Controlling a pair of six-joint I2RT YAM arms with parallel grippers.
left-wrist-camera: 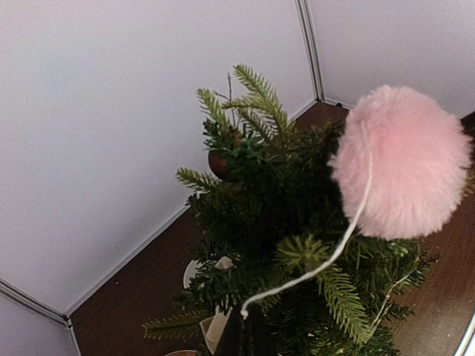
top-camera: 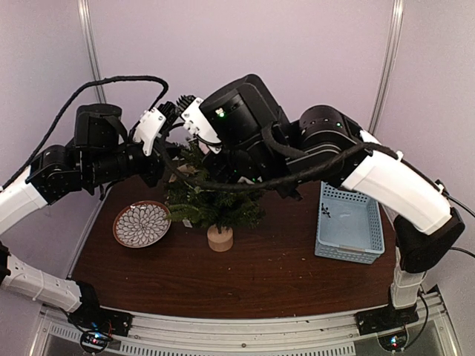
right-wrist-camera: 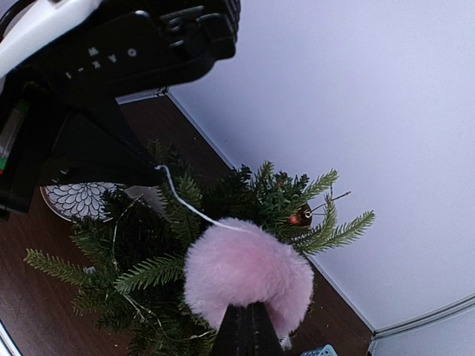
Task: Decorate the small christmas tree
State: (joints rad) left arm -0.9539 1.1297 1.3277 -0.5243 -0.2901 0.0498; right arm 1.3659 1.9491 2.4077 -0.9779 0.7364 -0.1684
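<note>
The small christmas tree point(top-camera: 211, 200) stands mid-table on a pale wooden stump point(top-camera: 220, 237), with both arms meeting over its top. A fluffy pink pompom point(right-wrist-camera: 249, 271) hangs beside the upper branches, and my right gripper point(right-wrist-camera: 249, 308) is shut on its underside. From the pompom point(left-wrist-camera: 401, 159) a white string point(left-wrist-camera: 334, 252) runs down to my left gripper point(left-wrist-camera: 245, 317), which is shut on the string's end. A red-brown bauble point(left-wrist-camera: 217, 162) hangs near the treetop point(left-wrist-camera: 252, 96). In the top view both grippers' fingertips are hidden by the arms and the branches.
A patterned round plate point(top-camera: 141, 224) lies left of the tree. A light blue basket point(top-camera: 349, 222) sits at the right of the table. A beige tag point(left-wrist-camera: 215, 330) hangs in the lower branches. White walls enclose the back and sides.
</note>
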